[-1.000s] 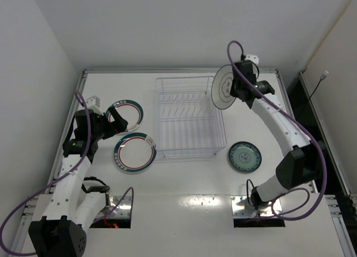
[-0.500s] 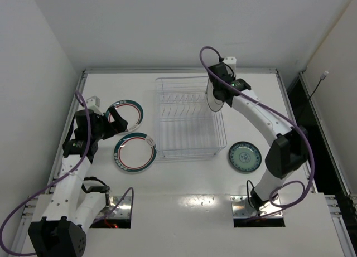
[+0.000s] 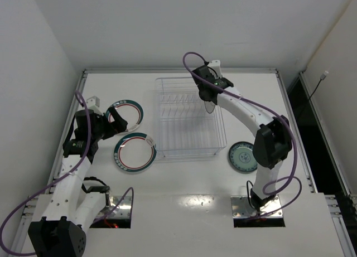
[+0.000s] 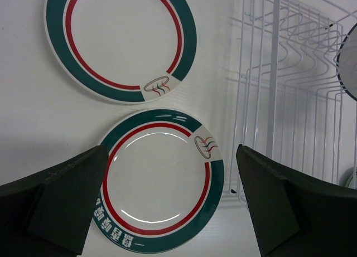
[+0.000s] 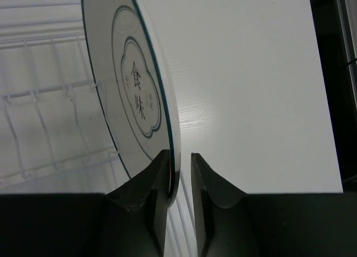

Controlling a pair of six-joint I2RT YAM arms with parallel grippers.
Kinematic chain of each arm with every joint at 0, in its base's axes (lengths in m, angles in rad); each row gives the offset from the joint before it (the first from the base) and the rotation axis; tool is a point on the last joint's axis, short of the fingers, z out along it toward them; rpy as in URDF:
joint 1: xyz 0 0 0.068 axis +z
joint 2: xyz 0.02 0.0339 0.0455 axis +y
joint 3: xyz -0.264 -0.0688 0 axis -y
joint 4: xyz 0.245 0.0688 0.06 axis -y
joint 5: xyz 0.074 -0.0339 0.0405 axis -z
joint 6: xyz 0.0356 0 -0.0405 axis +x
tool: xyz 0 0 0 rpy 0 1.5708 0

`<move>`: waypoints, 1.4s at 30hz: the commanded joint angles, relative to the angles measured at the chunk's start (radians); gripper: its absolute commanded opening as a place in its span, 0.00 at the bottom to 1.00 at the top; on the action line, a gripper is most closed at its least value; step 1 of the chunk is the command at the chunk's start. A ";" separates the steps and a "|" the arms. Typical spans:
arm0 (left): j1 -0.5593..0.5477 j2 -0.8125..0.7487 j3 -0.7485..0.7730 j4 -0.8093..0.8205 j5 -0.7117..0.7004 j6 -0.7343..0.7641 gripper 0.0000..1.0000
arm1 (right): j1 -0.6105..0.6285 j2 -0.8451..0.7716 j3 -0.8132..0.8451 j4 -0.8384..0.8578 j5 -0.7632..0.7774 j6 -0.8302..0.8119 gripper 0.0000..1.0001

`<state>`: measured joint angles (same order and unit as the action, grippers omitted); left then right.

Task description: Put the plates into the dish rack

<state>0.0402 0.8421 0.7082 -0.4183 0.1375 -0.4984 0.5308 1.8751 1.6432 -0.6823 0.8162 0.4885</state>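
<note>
Two white plates with green rims lie flat left of the dish rack (image 3: 187, 129): the far one (image 3: 134, 116) (image 4: 120, 42) and the near one (image 3: 135, 152) (image 4: 162, 182). My left gripper (image 3: 118, 119) (image 4: 170, 151) hangs open above them, holding nothing. A pale greyish-white plate (image 3: 210, 105) (image 5: 134, 90) stands on edge in the rack's right side. Its rim sits between the jaws of my right gripper (image 3: 207, 95) (image 5: 179, 155), which are slightly open; one finger touches the rim and a narrow gap shows at the other. The teal plate (image 3: 241, 156) lies right of the rack, partly behind the right arm.
The rack's wire tines (image 5: 44, 101) (image 4: 279, 101) run left of the standing plate. Walls close the table on the left and the back. The right arm arches over the rack's right wall.
The right arm has swung left, carrying the pale plate from beside the rack's right wall into the rack. Its jaws have parted a little. The left arm has not moved.
</note>
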 commanded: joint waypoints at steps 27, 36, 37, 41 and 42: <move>-0.034 -0.026 0.030 -0.011 -0.071 -0.003 1.00 | -1.002 -0.777 -0.993 0.012 -1.313 0.117 0.72; -0.062 -0.057 0.040 -0.020 -0.116 -0.003 1.00 | -1.147 -0.645 -1.010 -0.045 -1.247 0.145 0.73; -0.062 -0.057 0.040 -0.020 -0.116 -0.003 1.00 | -1.147 -0.619 -1.010 -0.060 -1.247 0.136 0.73; -0.071 -0.066 0.040 -0.020 -0.125 -0.003 1.00 | -1.147 -0.571 -0.991 -0.082 -1.178 0.114 0.73; -0.080 -0.066 0.040 -0.020 -0.125 -0.003 1.00 | -1.147 -0.558 -0.976 -0.091 -1.160 0.114 0.73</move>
<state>-0.0208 0.7963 0.7094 -0.4484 0.0280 -0.5053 -0.6117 1.2907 0.6090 -0.7498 -0.3965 0.6170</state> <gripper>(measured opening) 1.000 0.732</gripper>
